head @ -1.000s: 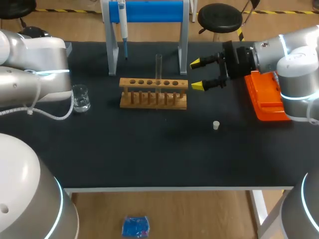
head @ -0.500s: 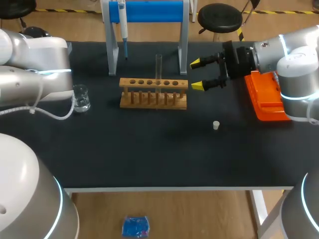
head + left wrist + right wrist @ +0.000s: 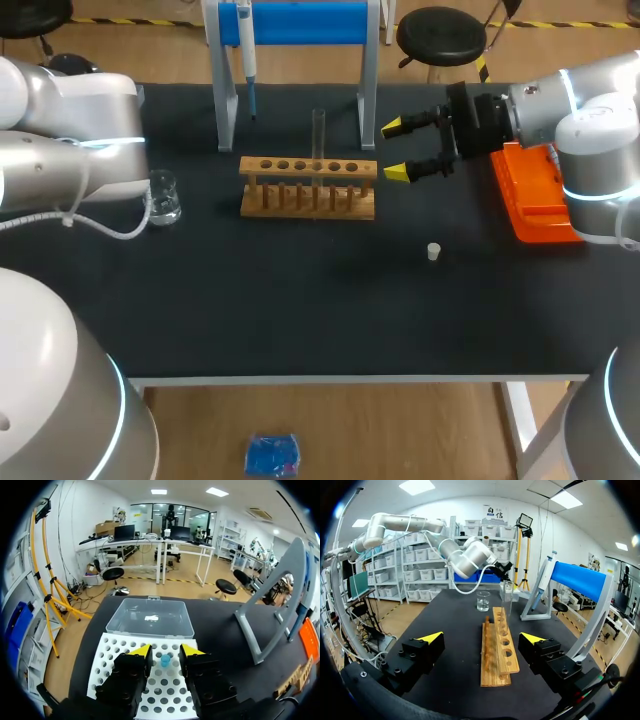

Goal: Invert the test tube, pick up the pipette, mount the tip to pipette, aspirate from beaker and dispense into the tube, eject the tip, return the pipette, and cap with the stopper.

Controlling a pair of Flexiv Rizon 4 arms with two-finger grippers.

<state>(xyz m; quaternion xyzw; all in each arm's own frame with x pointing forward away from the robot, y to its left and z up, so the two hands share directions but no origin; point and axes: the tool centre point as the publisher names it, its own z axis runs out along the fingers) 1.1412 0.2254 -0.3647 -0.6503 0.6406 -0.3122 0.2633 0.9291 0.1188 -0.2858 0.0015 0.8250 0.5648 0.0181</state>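
Note:
A clear test tube [image 3: 319,133] stands upright in the wooden rack [image 3: 308,187]. The blue-and-white pipette [image 3: 247,50] hangs on its stand. In the left wrist view my left gripper [image 3: 166,651] hovers over a white perforated tip tray [image 3: 105,666]. Its fingers are apart on either side of a small blue tip [image 3: 165,659] and do not touch it. My right gripper [image 3: 410,147] is open just right of the rack, with the rack [image 3: 499,645] ahead of it [image 3: 482,637]. The glass beaker [image 3: 162,196] sits left of the rack. A white stopper [image 3: 433,251] lies on the mat.
An orange box [image 3: 535,195] lies at the right edge under my right arm. A clear plastic box [image 3: 150,617] sits just beyond the tip tray. The pipette stand's grey frame [image 3: 226,100] rises behind the rack. My left arm [image 3: 70,150] overhangs the table's left end.
My left arm has shifted slightly to the right in the head view. The right arm and the things on the table have not moved.

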